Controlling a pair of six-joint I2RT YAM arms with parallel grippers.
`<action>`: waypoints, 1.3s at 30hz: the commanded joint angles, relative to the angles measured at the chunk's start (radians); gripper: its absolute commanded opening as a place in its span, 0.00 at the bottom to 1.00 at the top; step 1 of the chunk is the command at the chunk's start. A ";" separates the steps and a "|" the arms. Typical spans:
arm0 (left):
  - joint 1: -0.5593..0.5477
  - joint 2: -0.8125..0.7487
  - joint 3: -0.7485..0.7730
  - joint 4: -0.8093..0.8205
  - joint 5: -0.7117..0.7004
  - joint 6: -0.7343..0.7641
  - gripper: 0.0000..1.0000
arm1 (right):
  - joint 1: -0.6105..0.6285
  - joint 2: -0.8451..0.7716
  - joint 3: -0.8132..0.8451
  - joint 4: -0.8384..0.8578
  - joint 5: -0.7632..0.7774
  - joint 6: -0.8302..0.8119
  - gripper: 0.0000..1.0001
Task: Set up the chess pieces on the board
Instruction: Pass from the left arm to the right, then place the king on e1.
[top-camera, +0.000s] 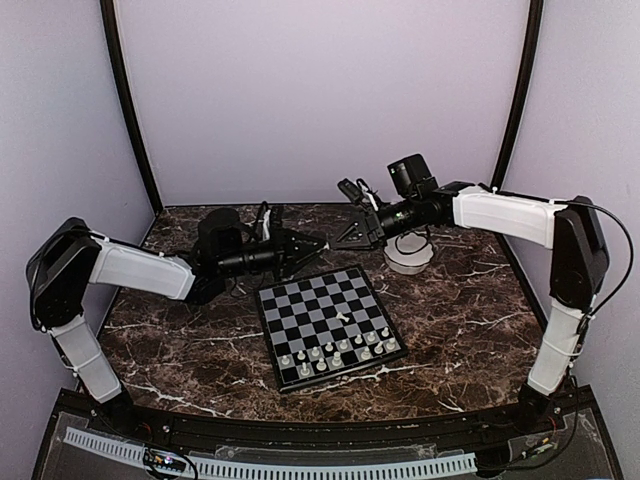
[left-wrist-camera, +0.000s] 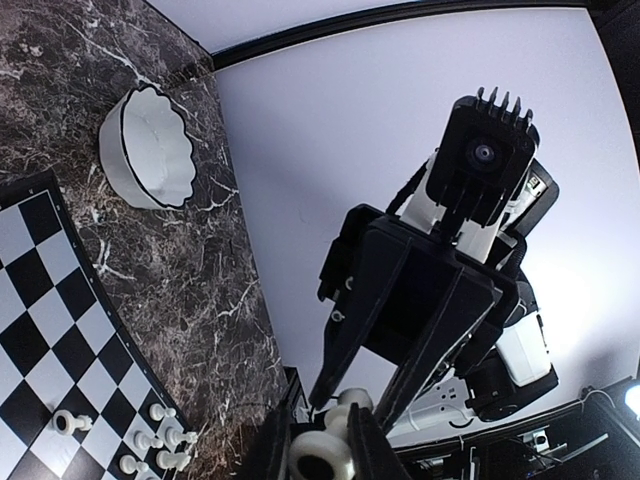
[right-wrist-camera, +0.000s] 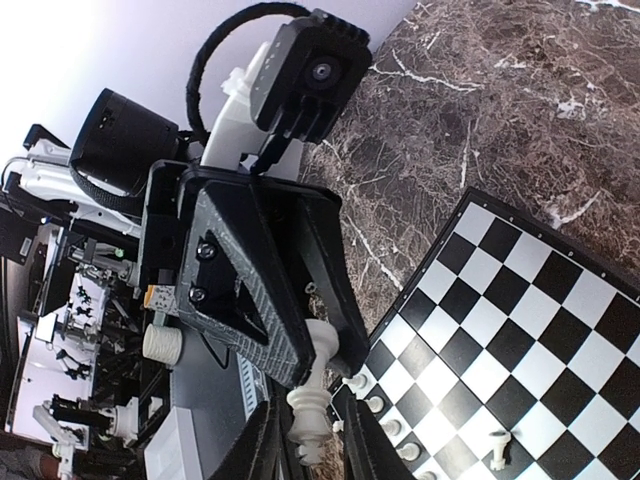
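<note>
Where the two arms meet in the air just past the far edge of the board (top-camera: 318, 300), one chess piece (right-wrist-camera: 310, 405) is seen bridging both grippers.

Left gripper (left-wrist-camera: 320, 450): in the left wrist view its fingers are pressed against the round end of the chess piece on both sides, so it is read as clamped on it.

Right gripper (right-wrist-camera: 310, 440): its fingers are set either side of the same chess piece, but a thin gap is seen on each side in the right wrist view. The grip is not yet made.

The two grippers are pointed tip to tip, nearly touching, and both are held off the board. From the top camera only a small white bit of the chess piece can be made out between the black fingers.

The other chess pieces (top-camera: 335, 355) are stood in two rough rows along the board's near edge, well apart from both grippers. A lone piece (top-camera: 343, 318) is placed apart from those rows, near the board's middle. It is tipped over.

A white scalloped bowl (top-camera: 408, 262) is set on the dark marble tabletop (top-camera: 200, 340), just beyond the board's far right corner and under the right arm's wrist.
</note>
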 joint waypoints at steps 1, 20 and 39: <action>0.002 0.008 0.037 0.037 0.026 -0.004 0.06 | 0.008 0.010 0.000 0.043 -0.017 0.007 0.19; 0.012 -0.198 0.035 -0.467 -0.174 0.185 0.98 | 0.013 -0.025 0.194 -0.479 0.267 -0.647 0.00; 0.013 -0.616 0.043 -1.376 -0.743 0.287 0.99 | 0.301 0.049 0.217 -0.920 0.782 -1.052 0.00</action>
